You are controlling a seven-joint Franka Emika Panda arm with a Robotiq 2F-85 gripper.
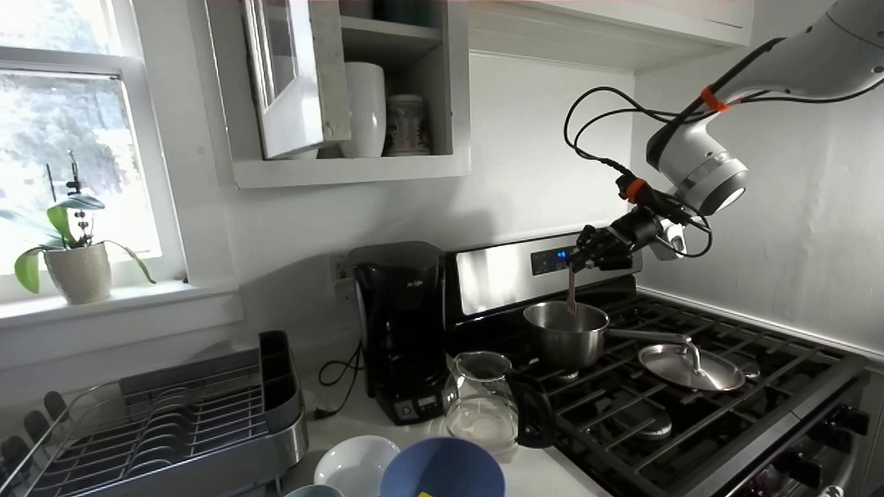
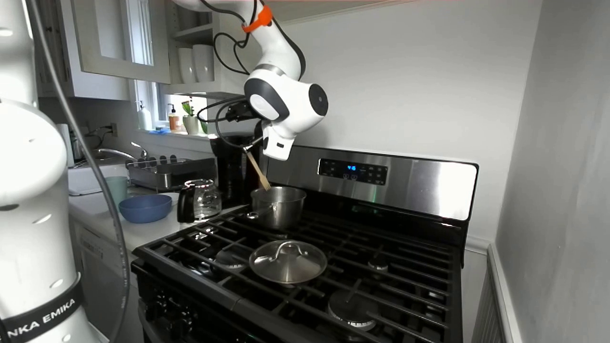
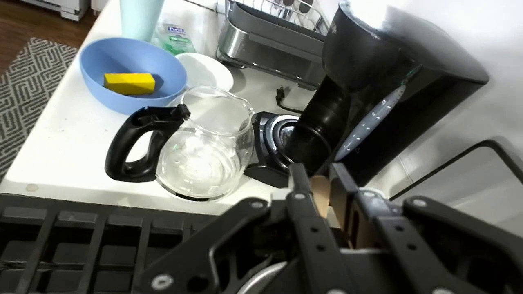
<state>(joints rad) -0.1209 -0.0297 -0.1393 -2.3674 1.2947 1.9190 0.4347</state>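
Gripping wooden utensil (image 1: pixel 572 286) near top, your gripper (image 3: pixel 319 172) hangs tip at mouth of pot (image 1: pixel 566 344), right of centre, exterior view; high hold likely lets jaws clear rim; lid (image 1: pixel 677 371), lower right, lies apart, leaving pot uncovered.

The wooden utensil (image 2: pixel 257 169) looks matt; the end effector (image 3: pixel 320 175) is dull black with shiny metal screws (image 3: pixel 162 281). In an exterior view, the pot (image 2: pixel 286 212) is silvery metal with a satin sheen; at six o'clock from it, the lid (image 2: pixel 288 267) is smooth, polished-looking metal, and at three o'clock the stove panel (image 2: pixel 371 195) looks like brushed steel. In the wrist view, the grates (image 3: pixel 90 245) at eight o'clock are matt black metal, and the coffee maker (image 3: pixel 367 94) at two is glossy plastic. The carafe (image 3: pixel 204 159) is clear, glossy glass, its handle (image 3: pixel 116 157) smooth black plastic. At ten, the blue bowl (image 3: pixel 135 57) is smooth, satin-like. The bench (image 3: pixel 61 147) is smooth; toward nine, the rug (image 3: pixel 20 114) looks woven.
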